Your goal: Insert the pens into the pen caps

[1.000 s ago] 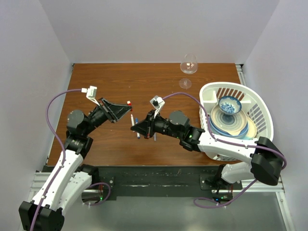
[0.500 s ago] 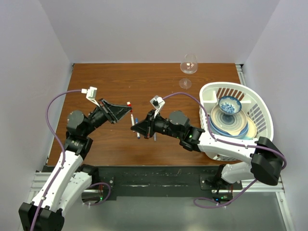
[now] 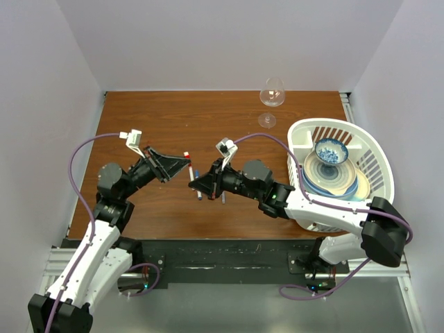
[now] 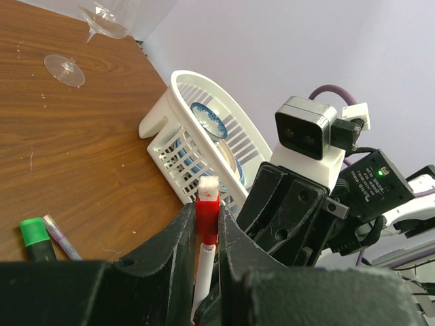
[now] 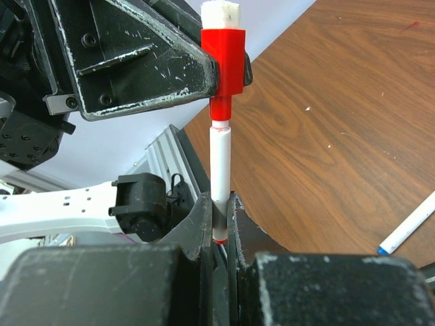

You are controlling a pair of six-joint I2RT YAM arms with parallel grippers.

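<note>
Two tools grip: left tool (image 4: 206, 232) the red cap (image 4: 207, 212), right tool (image 5: 219, 216) the white pen (image 5: 219, 159), whose tip we cannot see.

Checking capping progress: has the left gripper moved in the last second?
Yes. In the top view the left gripper, holding the red cap, has shifted slightly away from the wine glass, toward the right gripper's white pen.

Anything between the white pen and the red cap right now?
Nothing visible. The white pen in the right gripper meets the open end of the red cap, which the left gripper holds in the air.
</note>
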